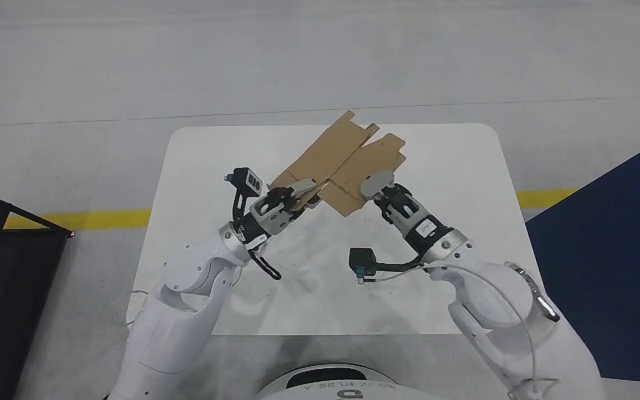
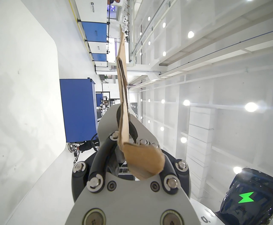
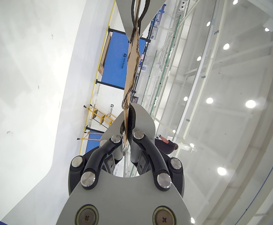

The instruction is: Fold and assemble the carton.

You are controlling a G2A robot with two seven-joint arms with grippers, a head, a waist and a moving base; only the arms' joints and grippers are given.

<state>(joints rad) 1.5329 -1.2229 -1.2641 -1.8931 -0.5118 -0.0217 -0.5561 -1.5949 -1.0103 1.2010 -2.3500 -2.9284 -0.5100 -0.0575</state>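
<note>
Over the white round-cornered table (image 1: 200, 170), the left gripper (image 1: 303, 192) covers the near left corner of the flattened brown corrugated-cardboard carton (image 1: 345, 160), so the top view hides the closing pinch. In the left wrist view this gripper (image 2: 124, 119) is still slightly open and closing around the sheet's edge, and a small bent flap (image 2: 145, 159) curls back over its knuckles. Both wrist views catch the carton (image 2: 122, 81) edge-on, so its faces and creases are hard to make out there. From above it spreads as a flat, notched sheet over the table's far middle, one corner reaching past the far edge. No part rests on the tabletop. The right gripper (image 1: 372, 188) pinches the near right corner, and its wrist view shows it (image 3: 127, 113) likewise almost closed, holding the cardboard (image 3: 132, 64). Farther along the sheet, the left gripper's fingers (image 3: 124, 18) are cut off by the frame.
</note>
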